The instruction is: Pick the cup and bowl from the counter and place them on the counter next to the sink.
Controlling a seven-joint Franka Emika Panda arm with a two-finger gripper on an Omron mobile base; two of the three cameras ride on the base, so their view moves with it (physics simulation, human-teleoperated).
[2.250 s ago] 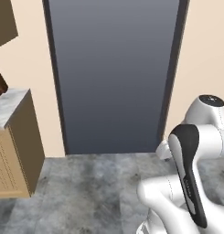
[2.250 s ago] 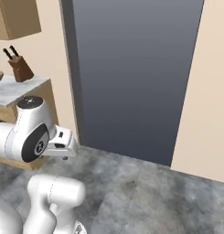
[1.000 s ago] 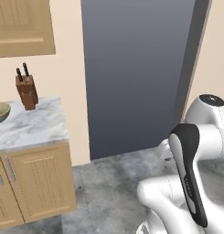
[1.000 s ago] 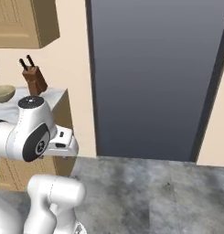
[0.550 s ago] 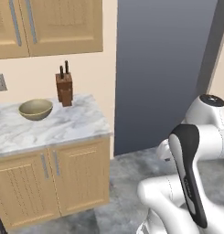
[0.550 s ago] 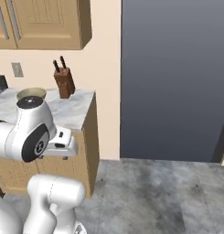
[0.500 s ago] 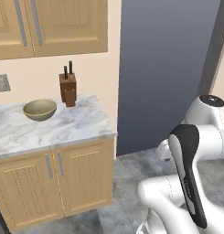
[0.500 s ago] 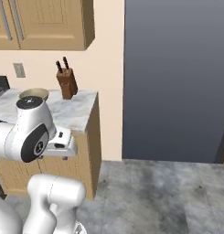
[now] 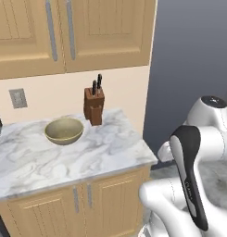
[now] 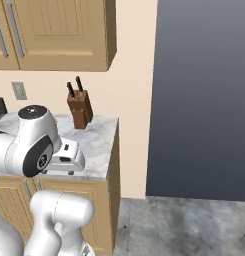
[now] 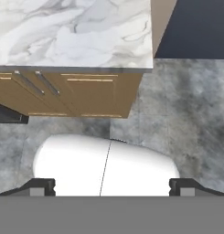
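progress: nothing picked or placed yet | bowl (image 9: 64,131) sits on worktop (image 9: 110,148) near knife block (image 9: 94,106), untouched | fingers (image 11: 40,186) spread wide, nothing held, arm folded well clear of bowl | left: both grasps, both placements

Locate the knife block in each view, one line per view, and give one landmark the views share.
Left base view: the knife block stands at the back of the counter, just right of the bowl.
Right base view: it stands upper left of centre, against the wall.
Hand view: not in it.
Shared landmark: the counter's marble corner above the wooden cabinet doors.
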